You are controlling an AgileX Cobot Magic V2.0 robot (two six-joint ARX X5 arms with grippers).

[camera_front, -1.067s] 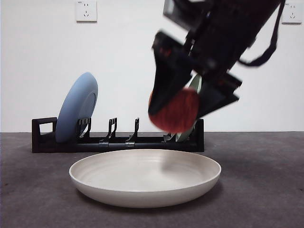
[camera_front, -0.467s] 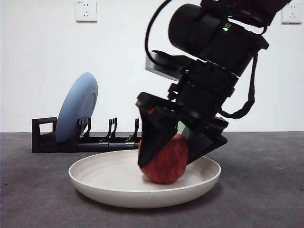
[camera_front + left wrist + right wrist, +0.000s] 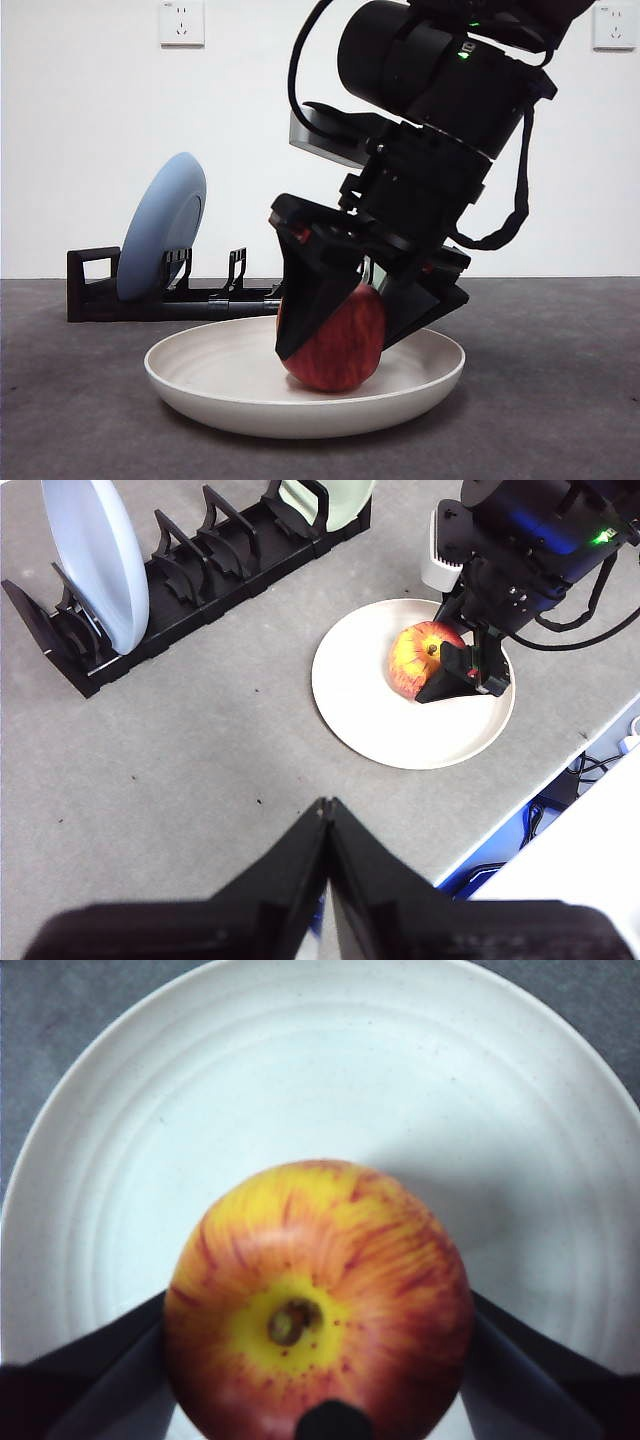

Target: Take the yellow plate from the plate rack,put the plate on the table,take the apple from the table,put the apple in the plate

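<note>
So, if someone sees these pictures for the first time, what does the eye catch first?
First the big black right gripper, coming down from above with its jaws shut on the red apple, which sits in the cream plate on the table. Next the blue plate, upright in the black rack behind. The left gripper waits shut, apart from the plate.

Even, bright light; soft shadows; right wrist view slightly blurred.
</note>
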